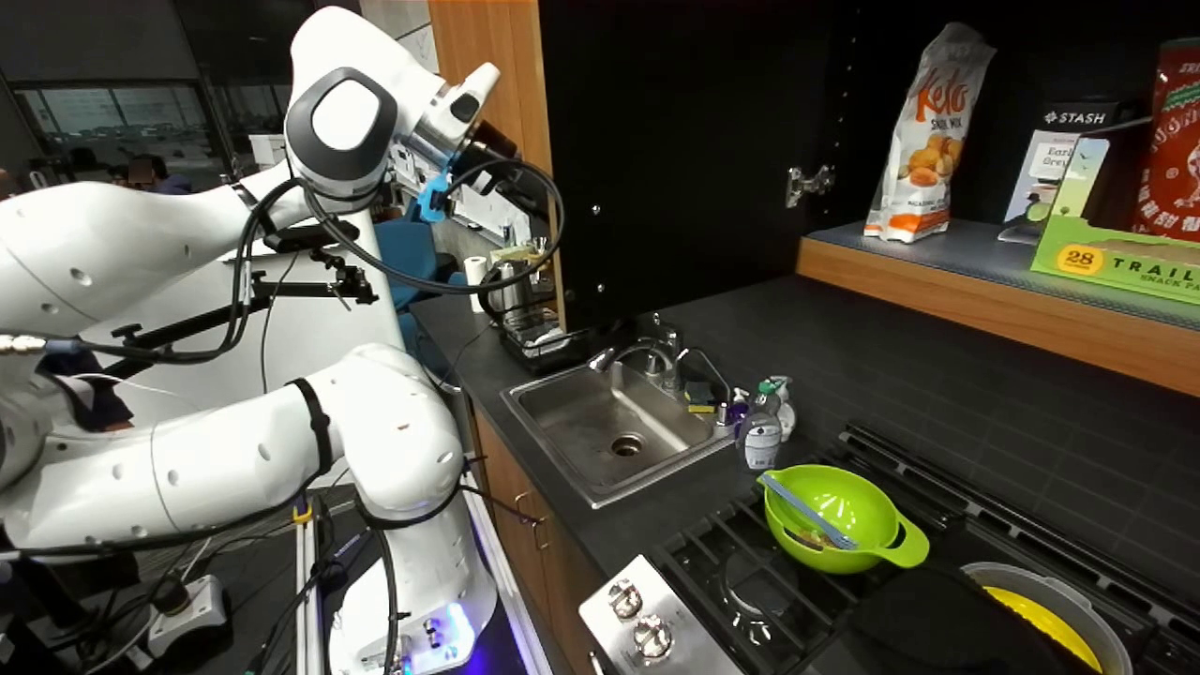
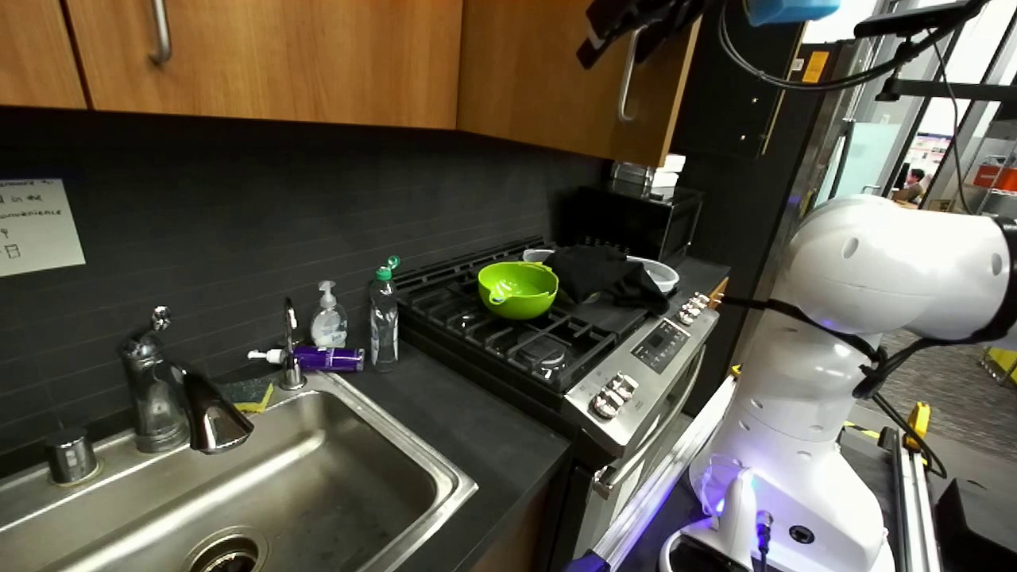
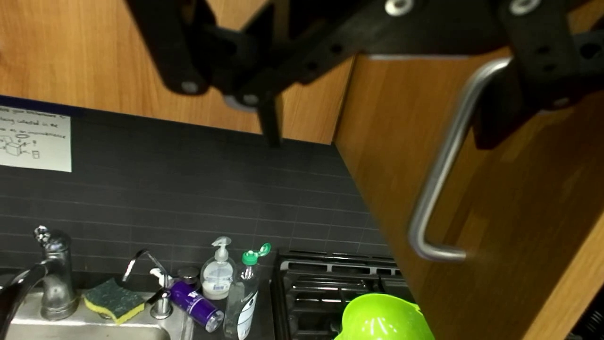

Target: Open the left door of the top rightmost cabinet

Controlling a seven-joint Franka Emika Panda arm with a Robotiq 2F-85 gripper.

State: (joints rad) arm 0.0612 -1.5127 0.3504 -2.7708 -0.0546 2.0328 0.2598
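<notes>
The cabinet door point(image 3: 519, 203) is standing swung out from its cabinet point(image 1: 984, 304), with its outer face turned toward the hand point(image 3: 380, 141). The hand is hovering off that face, up by the door's handle point(image 3: 436, 174), and its two fingers point(image 3: 498, 118) are standing wide apart. In the wrist view the handle is running between them, close beside one finger; whether finger and metal are touching, I cannot tell.

The door is showing a warm brown, grained outer face, with a shadow falling across it and a paler strip running along its free edge. The handle is gleaming dull silver, a slim bar bending in toward the wood. In an exterior view the door is presenting a black inner face, with two pale fittings point(image 1: 596, 210) dotting it near the free edge and a metal hinge point(image 1: 811, 185) joining it to the cabinet.

Past the door's hinged side, a shelf point(image 1: 989, 258) is carrying a snack-mix bag point(image 1: 928, 141), a Stash box point(image 1: 1028, 178) and a green carton point(image 1: 1125, 262). Lower than the door, a stove point(image 2: 647, 385) is bearing a green bowl point(image 2: 520, 298), and a steel sink point(image 2: 373, 445) is lying set into the dark worktop point(image 2: 469, 413).
</notes>
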